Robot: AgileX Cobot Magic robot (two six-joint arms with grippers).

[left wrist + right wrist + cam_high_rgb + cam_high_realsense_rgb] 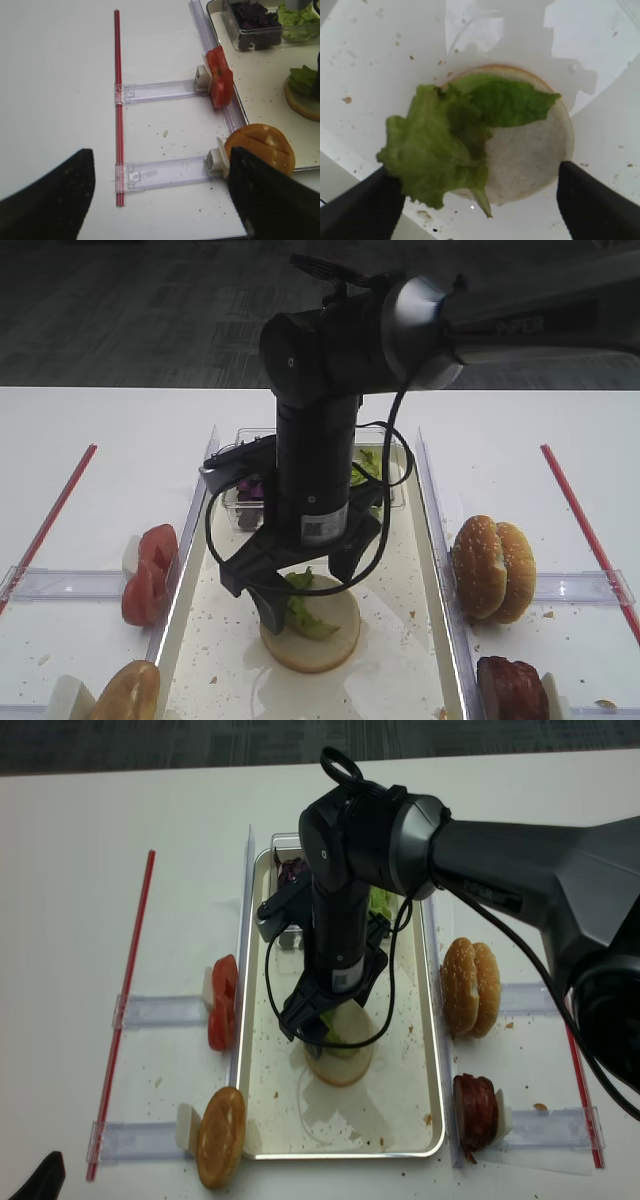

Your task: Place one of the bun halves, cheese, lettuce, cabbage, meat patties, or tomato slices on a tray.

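Observation:
On the tray point(400, 640) lies a pale bun half point(335, 635) point(530, 160), cut face up. A ragged lettuce piece point(305, 615) point(445, 145) rests across its left part. My right gripper point(305, 590) point(480, 200) hangs straight over it, open, its fingers point(595, 200) astride the disc; the lettuce edge brushes the left one. My left gripper point(160, 200) is open over bare table by a bun half point(262, 150). Tomato slices point(150, 570), three bun halves point(492, 568) and meat patties point(510, 690) stand beside the tray. Cabbage point(250, 488) fills a box. Cheese is out of view.
A clear plastic box point(385, 490) with more lettuce point(370, 465) sits at the tray's far end, behind the right arm. Clear plastic holders point(160, 92) and red strips point(118, 100) lie on the white table either side. Crumbs speckle the tray.

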